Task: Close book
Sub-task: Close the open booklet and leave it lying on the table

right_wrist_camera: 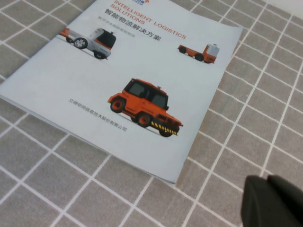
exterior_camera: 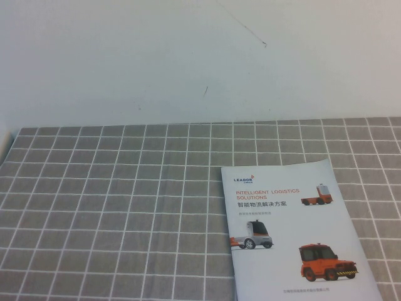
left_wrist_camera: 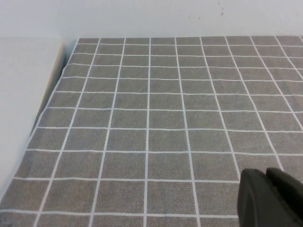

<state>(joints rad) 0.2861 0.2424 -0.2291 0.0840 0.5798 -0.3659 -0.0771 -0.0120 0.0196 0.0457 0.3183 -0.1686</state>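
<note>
Book (exterior_camera: 294, 232) lying flat, cover up, at the right front of the table (exterior_camera: 94, 207); seemingly closed already. Right gripper (right_wrist_camera: 269, 191) hovering just beside one book corner. Left gripper (left_wrist_camera: 269, 189) hanging over bare table, well apart. Cannot tell either's grip state. Best now: checking the cover is sitting flat, pressing lightly, not dragging.

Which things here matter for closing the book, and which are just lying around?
For the job:
logistics brochure, lying closed, cover up
right gripper, near the brochure's corner
left gripper, over the grey checked tablecloth

Just there:
the tablecloth
white wall
</note>
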